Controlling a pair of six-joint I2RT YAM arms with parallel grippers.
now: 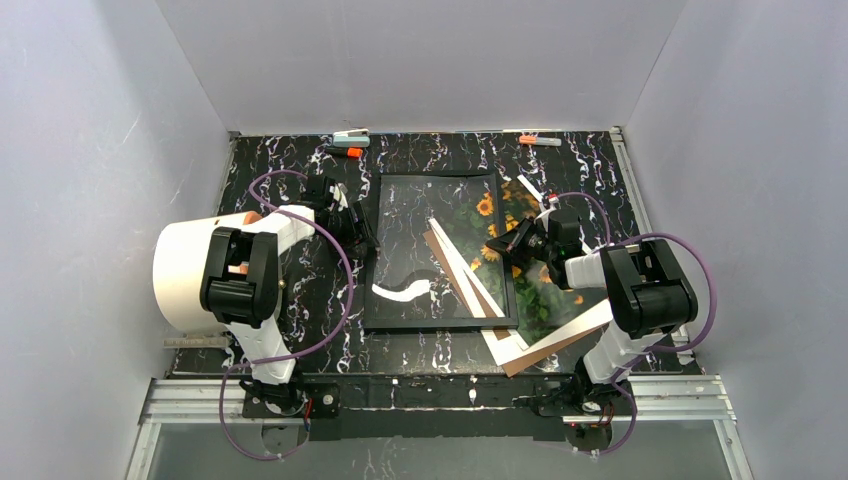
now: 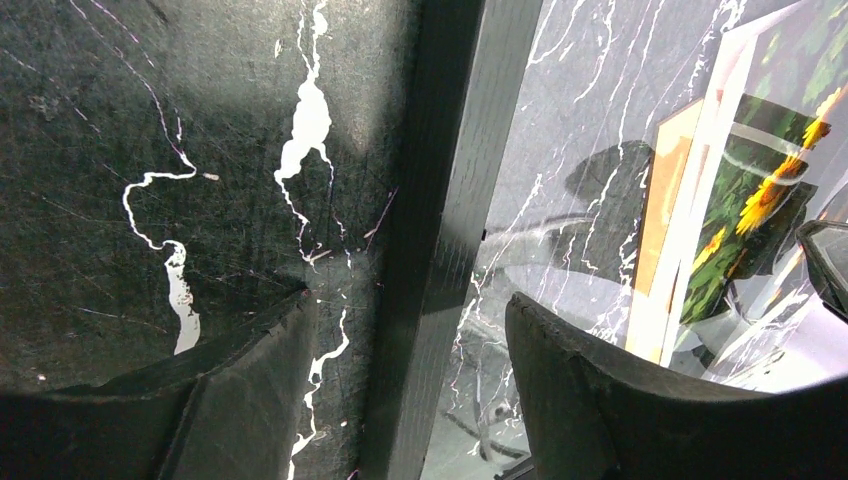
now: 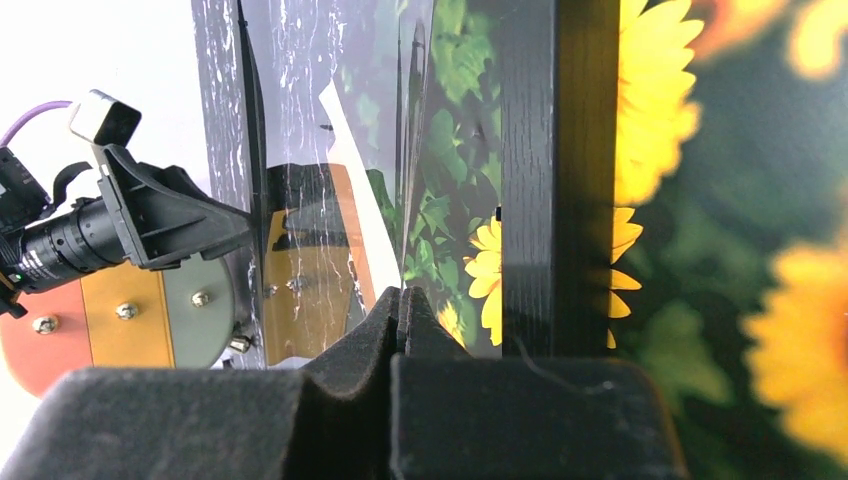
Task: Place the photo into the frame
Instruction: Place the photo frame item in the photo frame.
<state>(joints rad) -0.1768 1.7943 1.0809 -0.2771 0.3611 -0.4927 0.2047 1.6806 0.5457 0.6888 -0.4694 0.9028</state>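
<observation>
Marbled table (image 1: 300, 160): frame (image 1: 440, 325), long axis fore-aft. Photo (image 1: 540, 295) partly under frame's right rail (image 1: 512, 300) (closed right gripper (image 1: 515, 245) nearer); left gripper (image 1: 362, 232) open astride left rail (image 1: 372, 290).

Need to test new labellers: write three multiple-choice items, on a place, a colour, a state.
1. The photo lies: A) left of the frame B) at its right side, partly beneath C) beyond it
2. Frame colour: A) black B) white C) red
3. Left jaws: A) shut on photo B) shut, empty C) open astride the frame's left rail

B: sunflowers show beside and under the right rail. A: rails are dark in every view. C: the fingers flank the rail.
</observation>
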